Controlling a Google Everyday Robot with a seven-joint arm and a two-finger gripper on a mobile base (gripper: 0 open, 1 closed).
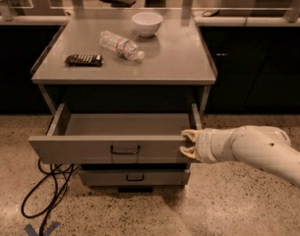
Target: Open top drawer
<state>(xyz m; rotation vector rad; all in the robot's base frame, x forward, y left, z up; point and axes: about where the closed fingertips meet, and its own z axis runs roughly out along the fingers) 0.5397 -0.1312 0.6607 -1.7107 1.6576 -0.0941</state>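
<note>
The top drawer (pixel 80 149) of a grey metal cabinet stands pulled well out, showing its plain grey inside (pixel 125 124). Its small black pull handle (pixel 125 150) sits at the centre of the front panel. My gripper (pixel 188 143), on a white arm coming in from the right, is at the right end of that front panel. Its yellowish fingers (pixel 190 133) are closed, one at the panel's upper edge and one lower, against the panel's end.
A shorter drawer (pixel 135 177) below is shut. On the cabinet top (pixel 189 63) lie a clear plastic bottle (pixel 121 45), a white bowl (pixel 147 22) and a dark flat packet (pixel 84 59). Black cables (pixel 46 191) loop on the floor at left. A dark counter runs behind.
</note>
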